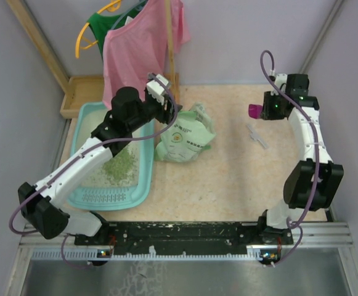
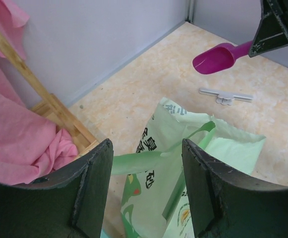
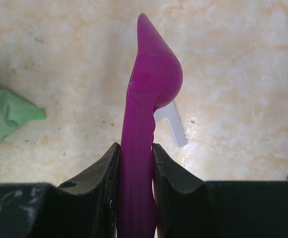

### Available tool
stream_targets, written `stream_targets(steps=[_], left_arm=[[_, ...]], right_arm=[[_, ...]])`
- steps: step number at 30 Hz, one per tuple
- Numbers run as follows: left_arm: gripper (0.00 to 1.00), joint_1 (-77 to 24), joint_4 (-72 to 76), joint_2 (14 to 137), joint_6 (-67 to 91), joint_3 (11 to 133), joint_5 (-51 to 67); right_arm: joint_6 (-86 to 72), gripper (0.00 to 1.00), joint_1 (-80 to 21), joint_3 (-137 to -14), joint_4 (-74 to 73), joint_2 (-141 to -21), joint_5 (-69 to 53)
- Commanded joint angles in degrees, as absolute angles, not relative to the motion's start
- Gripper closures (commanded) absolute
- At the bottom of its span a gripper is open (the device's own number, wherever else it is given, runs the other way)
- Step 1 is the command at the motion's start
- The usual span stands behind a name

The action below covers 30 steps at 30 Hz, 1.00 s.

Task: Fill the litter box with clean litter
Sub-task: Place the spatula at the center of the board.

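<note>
Left gripper (image 2: 146, 148) sat wide open by the bag (image 2: 183, 163), holding nothing. Right gripper (image 3: 136, 148) was clamped on the magenta scoop (image 3: 153, 74)

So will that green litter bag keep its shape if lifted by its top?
Probably not: the bag looks creased and soft, so it would likely sag. Its top looks open, so tipping it might spill.

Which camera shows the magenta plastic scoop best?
Left wrist: the magenta plastic scoop shows its open bowl and some handle. Right wrist sees it edge-on; top external shows only a small magenta bit.
</note>
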<state>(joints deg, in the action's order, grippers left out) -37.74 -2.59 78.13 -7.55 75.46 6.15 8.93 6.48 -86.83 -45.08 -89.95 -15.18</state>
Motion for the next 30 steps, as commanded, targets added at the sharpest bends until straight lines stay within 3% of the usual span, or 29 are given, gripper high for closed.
stream_targets(steps=[1, 9, 16, 25, 26, 30], left_arm=[[0.36, -37.53, -1.51, 79.33, -7.44, 77.69, 9.58], [0.37, -37.53, -1.84, 80.59, -8.02, 78.01, 9.67], [0.36, -37.53, -2.55, 81.62, -8.34, 78.72, 10.16], [0.36, -37.44, -3.16, 82.83, -8.66, 79.34, 10.62], [0.36, -37.44, -3.09, 82.89, -8.71, 79.43, 10.64], [0.36, -37.44, -3.33, 82.88, -8.86, 79.8, 10.86]], right_arm=[[9.23, 1.0, 9.17, -83.78, -35.57, -90.31, -15.13], [6.83, 1.0, 12.19, -81.41, -29.14, -94.13, -15.27], [1.68, 1.0, 17.43, -83.68, -31.23, -103.59, -23.04], [3.01, 1.0, 17.49, -80.78, -33.18, -102.69, -23.43], [3.26, 0.99, 17.49, -80.25, -33.14, -102.13, -23.17], [3.77, 0.79, 17.6, -77.91, -32.65, -100.43, -21.03]])
